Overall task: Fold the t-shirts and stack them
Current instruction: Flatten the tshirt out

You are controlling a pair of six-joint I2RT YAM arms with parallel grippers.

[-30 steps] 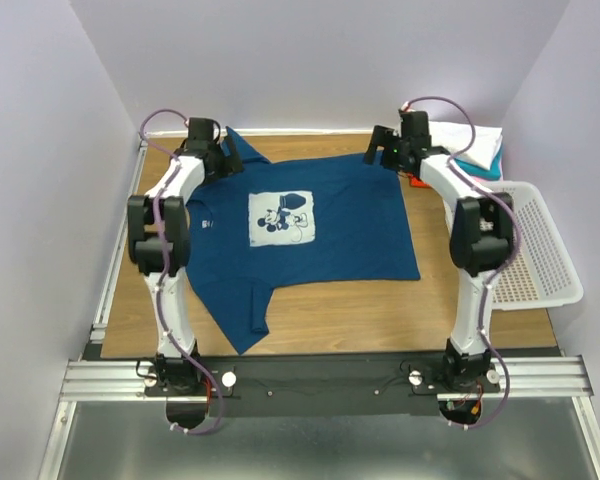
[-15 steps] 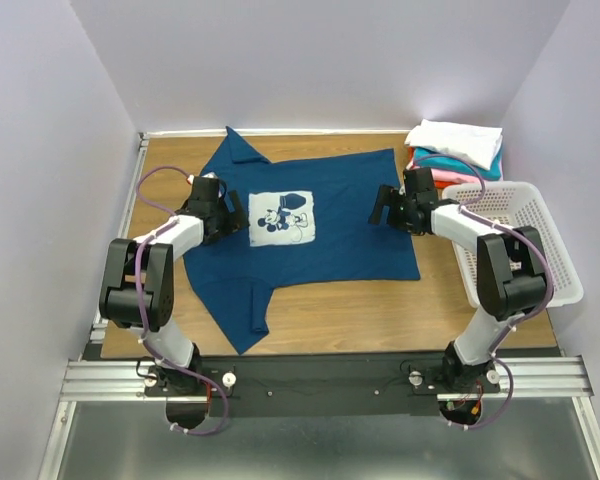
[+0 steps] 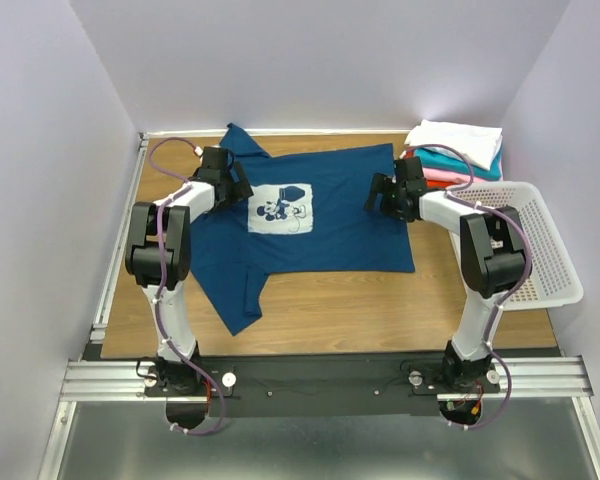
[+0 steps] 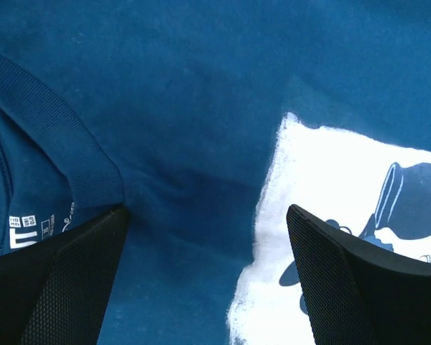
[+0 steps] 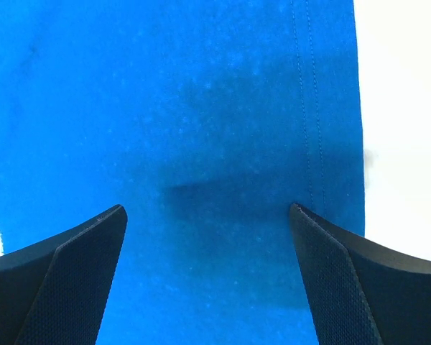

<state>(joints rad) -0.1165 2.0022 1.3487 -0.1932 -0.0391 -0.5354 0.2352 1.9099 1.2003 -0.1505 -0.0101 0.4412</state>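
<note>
The navy t-shirt lies spread flat on the table, its white cartoon-mouse print facing up. My left gripper is open and presses down on the shirt between the collar and the print. My right gripper is open and low on the shirt's right side, close to its stitched hem. Neither holds cloth. The folded white tee tops a stack with a teal one and a pink one at the back right.
A white perforated basket stands at the right edge, just in front of the folded stack. A sleeve of the navy shirt reaches toward the front left. Bare wood shows in front of the shirt.
Both grippers have moved back a little from their places half a second ago, and the shirt has slid with them toward the back wall.
</note>
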